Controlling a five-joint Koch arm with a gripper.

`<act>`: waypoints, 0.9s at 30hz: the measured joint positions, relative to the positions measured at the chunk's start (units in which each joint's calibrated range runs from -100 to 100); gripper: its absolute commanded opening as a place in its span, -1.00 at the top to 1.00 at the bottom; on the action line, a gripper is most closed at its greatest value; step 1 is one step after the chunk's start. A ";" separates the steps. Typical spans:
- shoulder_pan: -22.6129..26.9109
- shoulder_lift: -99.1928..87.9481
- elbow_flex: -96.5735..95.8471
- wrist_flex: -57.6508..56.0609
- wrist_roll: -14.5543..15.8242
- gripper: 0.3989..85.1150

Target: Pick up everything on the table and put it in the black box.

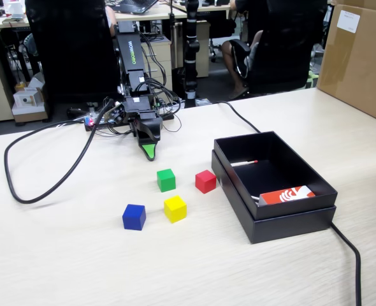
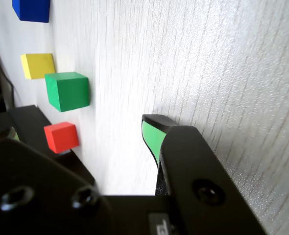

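Beige table (image 1: 60, 255) — tool (image 1: 149, 153) low over it, empty, opening unclear.

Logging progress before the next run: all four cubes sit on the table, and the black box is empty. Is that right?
Not quite. The four cubes, green, red, yellow and blue, do sit on the table, but the black box is not empty: the fixed view shows an orange-and-white card inside it.
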 measured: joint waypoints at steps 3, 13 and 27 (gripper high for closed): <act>0.00 0.00 0.00 0.00 0.00 -0.15; 0.00 0.00 0.00 0.00 0.00 -0.15; 2.30 0.00 0.00 0.00 -0.88 -0.11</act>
